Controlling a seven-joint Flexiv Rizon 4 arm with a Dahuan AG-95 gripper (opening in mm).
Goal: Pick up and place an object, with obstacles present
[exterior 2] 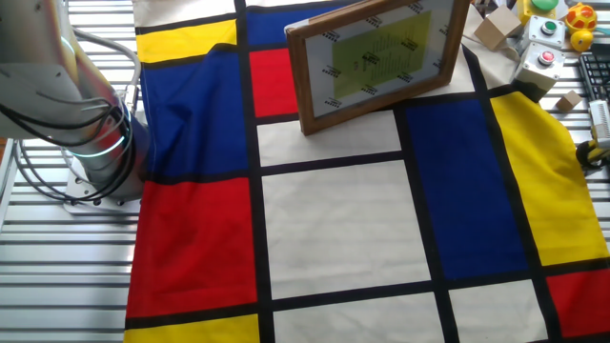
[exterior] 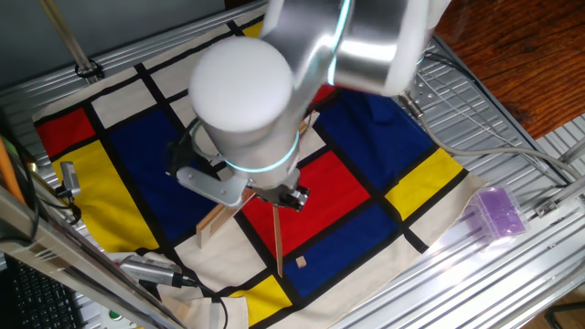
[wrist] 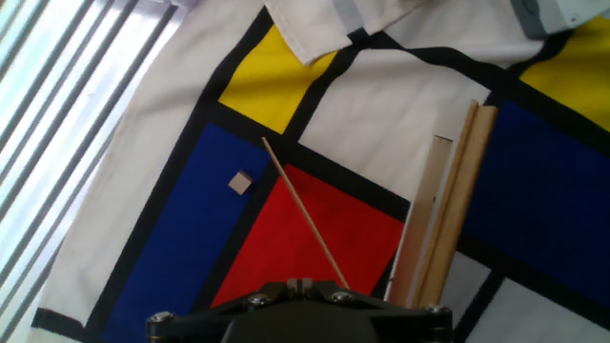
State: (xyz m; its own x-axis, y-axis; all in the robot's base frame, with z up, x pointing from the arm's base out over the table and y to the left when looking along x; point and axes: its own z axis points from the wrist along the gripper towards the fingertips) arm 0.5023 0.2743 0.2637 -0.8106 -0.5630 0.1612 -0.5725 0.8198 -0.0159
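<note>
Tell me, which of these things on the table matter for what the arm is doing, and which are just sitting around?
Part of the job:
- tiny wooden cube
- thin wooden strip
- framed picture, seen edge-on
- gripper, above the cloth

Just lying about:
- purple translucent box
- buttons and blocks
- patterned cloth
</note>
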